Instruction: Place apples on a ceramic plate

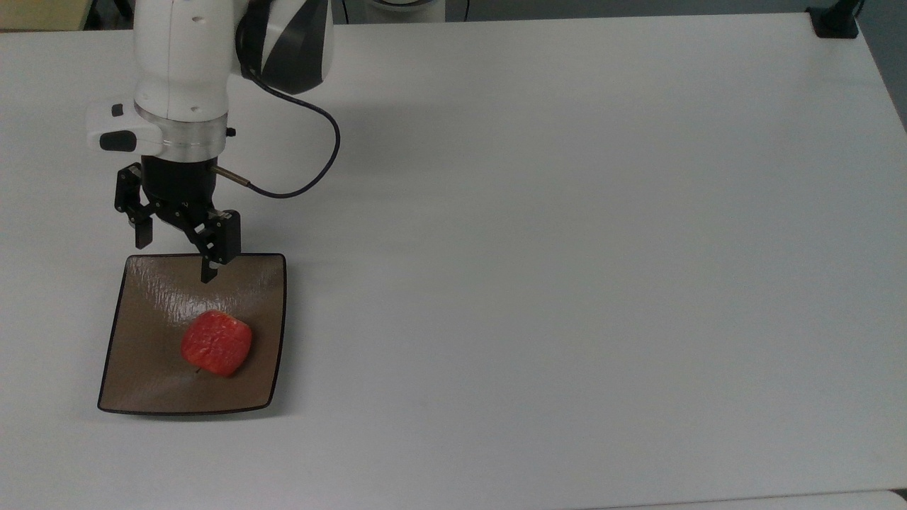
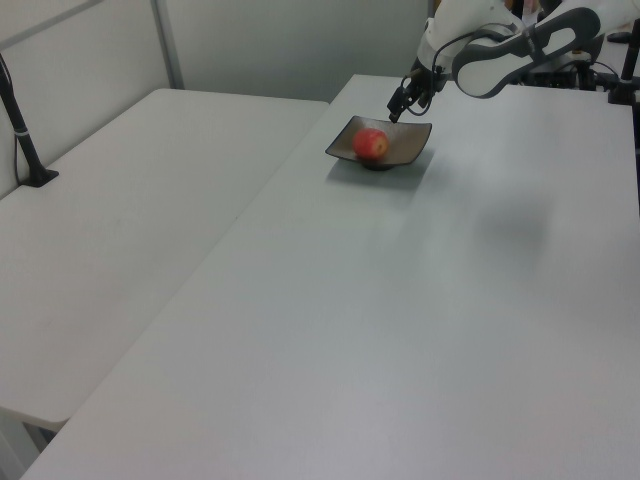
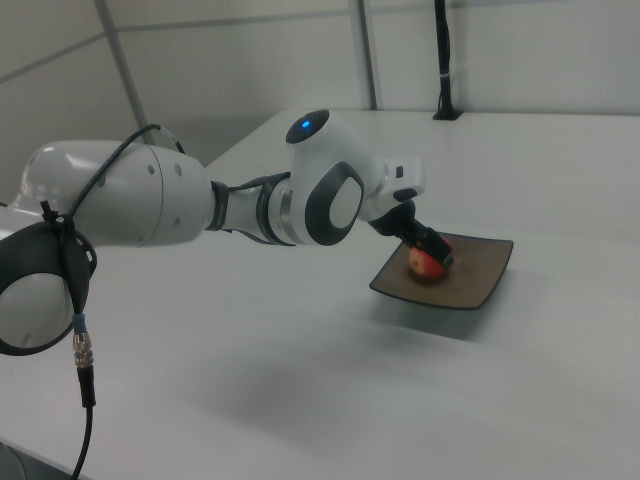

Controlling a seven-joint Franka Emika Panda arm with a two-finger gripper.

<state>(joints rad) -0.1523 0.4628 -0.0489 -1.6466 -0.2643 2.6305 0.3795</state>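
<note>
Apple lies on the plate, lower left of the top view; released gripper hangs over the plate's upper edge, white surface around.
</note>
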